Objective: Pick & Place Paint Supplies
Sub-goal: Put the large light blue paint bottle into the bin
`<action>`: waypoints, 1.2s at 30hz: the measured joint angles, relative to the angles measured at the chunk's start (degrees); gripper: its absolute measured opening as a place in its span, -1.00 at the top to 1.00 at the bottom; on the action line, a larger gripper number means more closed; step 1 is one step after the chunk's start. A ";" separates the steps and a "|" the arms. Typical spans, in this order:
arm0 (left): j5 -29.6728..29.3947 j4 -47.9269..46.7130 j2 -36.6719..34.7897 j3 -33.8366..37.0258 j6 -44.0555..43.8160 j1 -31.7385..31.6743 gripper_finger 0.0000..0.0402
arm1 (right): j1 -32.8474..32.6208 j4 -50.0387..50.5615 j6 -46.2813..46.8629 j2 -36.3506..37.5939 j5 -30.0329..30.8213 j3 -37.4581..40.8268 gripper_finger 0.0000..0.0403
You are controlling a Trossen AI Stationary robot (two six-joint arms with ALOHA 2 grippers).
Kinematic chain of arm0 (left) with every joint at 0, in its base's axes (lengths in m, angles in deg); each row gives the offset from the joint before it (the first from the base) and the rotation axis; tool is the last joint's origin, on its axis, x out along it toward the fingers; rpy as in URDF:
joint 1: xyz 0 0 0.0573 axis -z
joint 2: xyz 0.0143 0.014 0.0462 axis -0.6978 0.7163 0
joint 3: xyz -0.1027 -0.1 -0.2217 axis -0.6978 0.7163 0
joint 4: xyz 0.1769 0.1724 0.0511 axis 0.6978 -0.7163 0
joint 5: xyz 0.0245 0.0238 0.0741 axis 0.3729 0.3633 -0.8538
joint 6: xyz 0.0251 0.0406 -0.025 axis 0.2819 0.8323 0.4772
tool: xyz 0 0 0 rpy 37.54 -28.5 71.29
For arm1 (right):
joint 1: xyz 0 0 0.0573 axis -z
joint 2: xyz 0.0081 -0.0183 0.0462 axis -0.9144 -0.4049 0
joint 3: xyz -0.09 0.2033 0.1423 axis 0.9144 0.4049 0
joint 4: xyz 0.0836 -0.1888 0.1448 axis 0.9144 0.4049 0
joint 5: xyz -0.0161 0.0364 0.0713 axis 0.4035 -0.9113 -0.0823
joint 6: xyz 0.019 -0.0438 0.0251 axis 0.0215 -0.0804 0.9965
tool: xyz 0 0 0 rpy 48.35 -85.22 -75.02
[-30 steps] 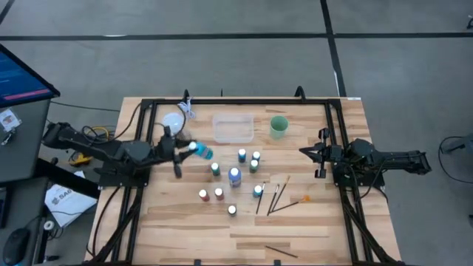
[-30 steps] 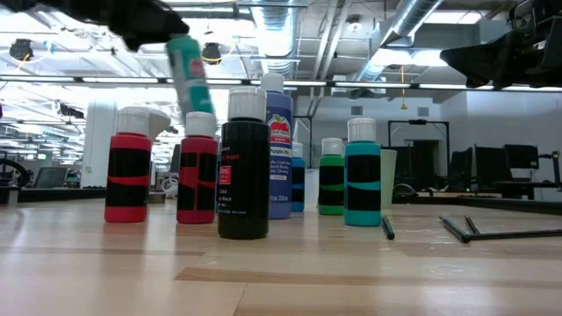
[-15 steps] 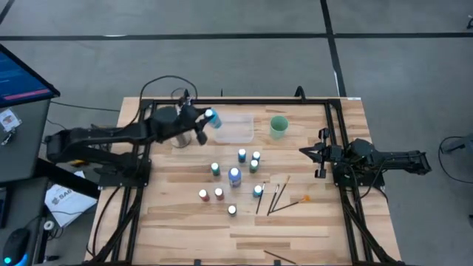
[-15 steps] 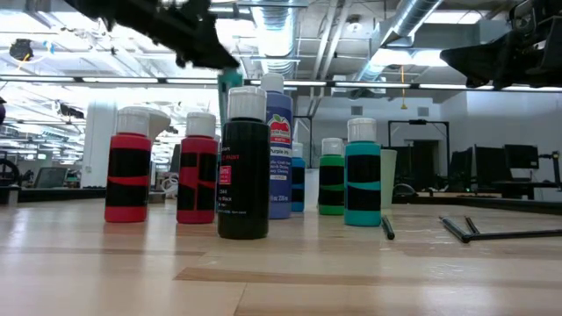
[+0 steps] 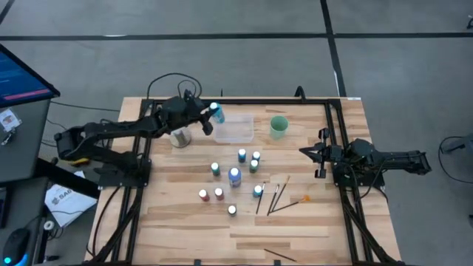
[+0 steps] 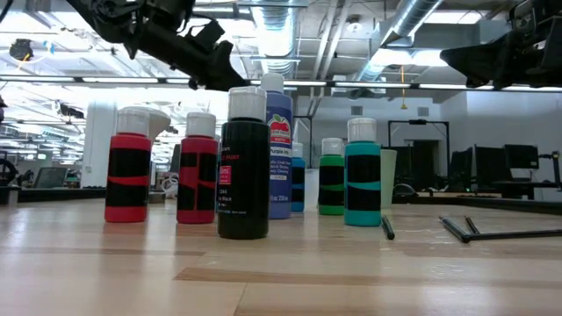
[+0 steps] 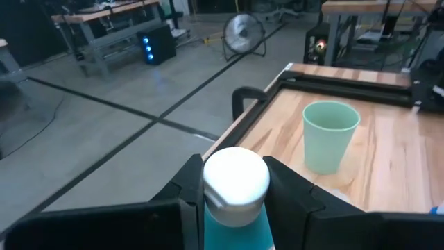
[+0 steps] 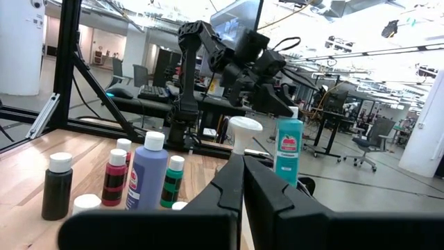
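My left gripper (image 5: 209, 118) is shut on a teal white-capped paint bottle (image 5: 216, 114) held in the air at the left end of the clear tray (image 5: 235, 130). The right wrist view shows that bottle (image 8: 288, 156) upright under the left arm. Several more white-capped bottles (image 5: 234, 176) stand on their bases mid-table, seen close up in the low view (image 6: 242, 167). Thin dark brushes (image 5: 275, 194) and an orange-tipped one (image 5: 293, 202) lie flat to their right. My right gripper (image 5: 303, 151) waits shut near the table's right edge. My left gripper pinches the teal bottle between its two fingers (image 7: 191, 187) just under the white cap (image 7: 236, 182), at the top of the teal body (image 7: 234, 230). The fingers come slanting from the table's left. The bottle is upright, cap up, lifted clear of the table.
A translucent green cup (image 5: 278, 126) stands right of the tray, also seen in the left wrist view (image 7: 330, 135). A white-topped container (image 5: 179, 137) sits left of the tray under my left arm. A lone brush (image 5: 277, 255) lies near the near edge. Black frame rails border the table.
My left gripper has carried the teal bottle from beside the standing bottles toward the far edge, then slightly right to the tray's left end. The bottle, tilted a second ago, now hangs upright. The gripper stayed shut on it.
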 joint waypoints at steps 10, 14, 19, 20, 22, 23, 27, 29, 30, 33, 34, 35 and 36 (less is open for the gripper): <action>0.41 1.23 5.50 0.00 -0.07 -2.17 0.61 | 0.00 0.00 0.00 0.00 0.01 0.00 0.97; 3.19 2.83 7.37 0.00 -1.55 -2.99 0.61 | 0.01 0.00 0.00 0.00 -0.01 0.00 0.97; 3.33 3.05 8.99 0.04 -1.55 -2.99 0.61 | 0.00 0.01 0.00 0.00 0.00 0.00 0.97; 3.33 3.33 9.30 0.04 -1.55 -2.99 0.61 | -0.01 0.02 0.00 -0.01 0.01 0.00 0.97; 3.30 3.30 10.12 0.04 -1.76 -2.99 0.61 | -0.01 0.00 0.00 0.00 -0.01 0.00 0.97; 3.38 3.08 10.53 0.04 -1.85 -2.99 0.61 | 0.00 0.02 0.00 0.00 0.00 0.00 0.97; 3.39 3.22 11.78 0.04 -1.97 -2.99 0.61 | -0.01 0.02 0.00 -0.02 -0.01 0.00 0.97; 3.39 3.28 12.14 0.04 -1.97 -2.99 0.59 | 0.01 0.02 0.02 -0.02 0.01 0.00 0.97; 3.39 3.31 12.20 0.04 -1.95 -2.99 0.59 | 0.01 0.04 0.00 0.00 0.01 0.00 0.97; 3.40 3.58 12.21 0.04 -1.97 -3.06 0.58 | 0.01 0.03 0.00 0.00 0.01 0.00 0.97; 3.42 3.59 12.21 0.04 -1.97 -3.21 0.58 | -0.01 0.03 0.00 -0.02 -0.01 0.00 0.97; 3.52 3.54 12.21 0.04 -1.97 -3.36 0.58 | -0.01 0.02 0.00 -0.02 -0.01 0.00 0.97; 3.66 3.52 12.21 0.04 -1.99 -3.55 0.58 | 0.01 0.04 0.00 -0.02 -0.01 0.00 0.97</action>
